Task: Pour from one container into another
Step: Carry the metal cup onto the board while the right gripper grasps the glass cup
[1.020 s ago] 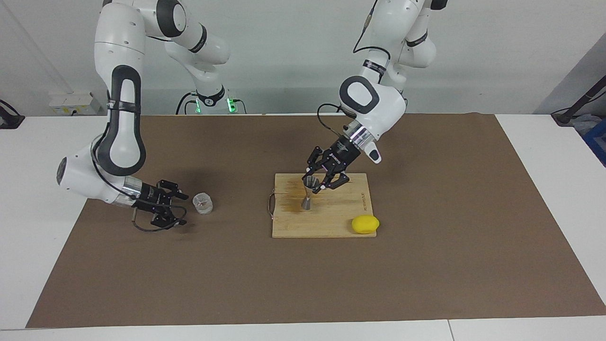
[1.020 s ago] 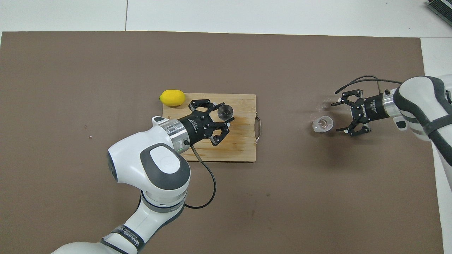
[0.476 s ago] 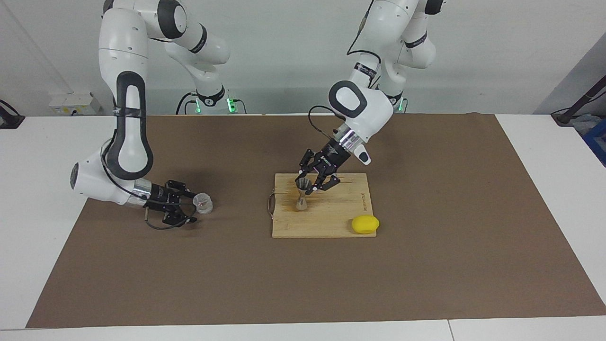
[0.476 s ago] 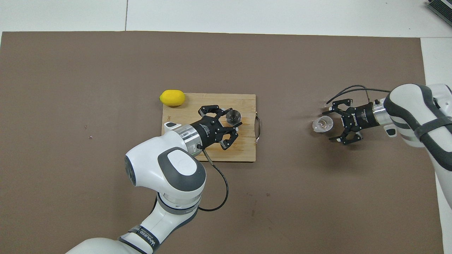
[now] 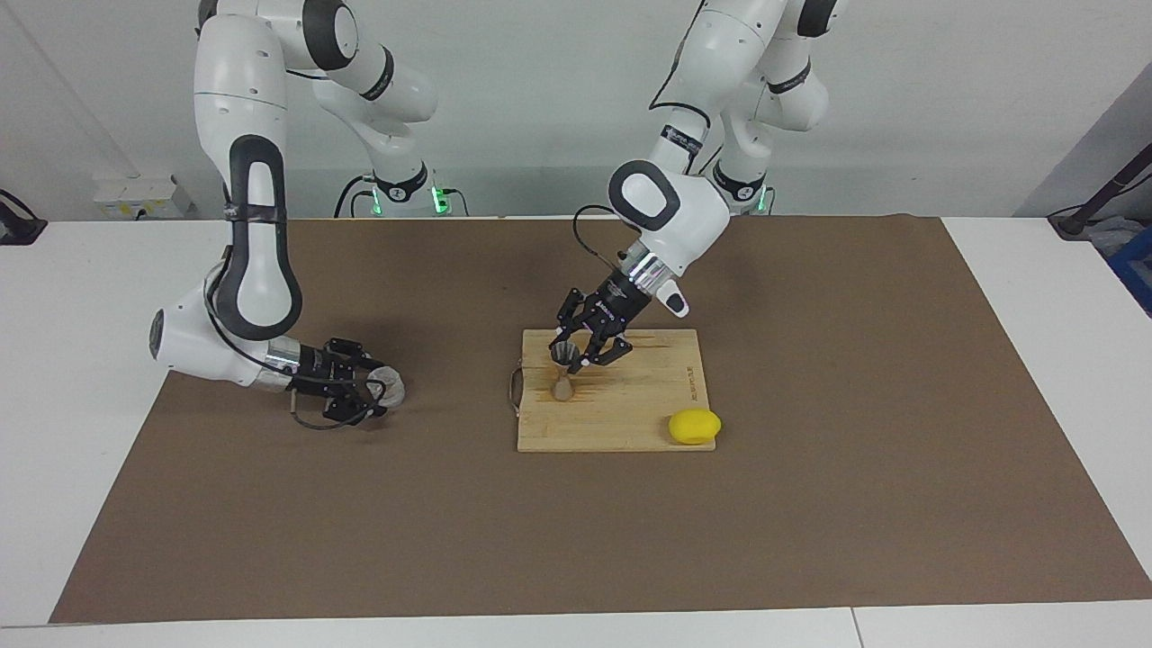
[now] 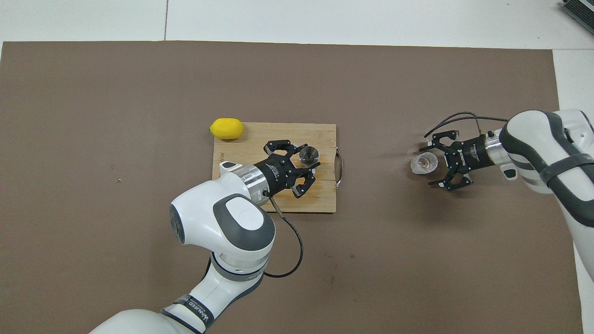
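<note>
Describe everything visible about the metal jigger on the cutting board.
The jigger is small, silvery metal and hourglass-shaped: two cones joined at a narrow waist. It stands upright, open mouth up, on the wooden cutting board, near the board's handle end. The left tool is shut on its upper cone. Any contents cannot be made out.

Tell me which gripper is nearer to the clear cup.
Right. The right gripper is open right at the clear cup; the left gripper is at the jigger on the cutting board.

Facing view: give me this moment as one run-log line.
left gripper: shut on jigger, on cutting board | right gripper: open around clear cup | pour: not started
</note>
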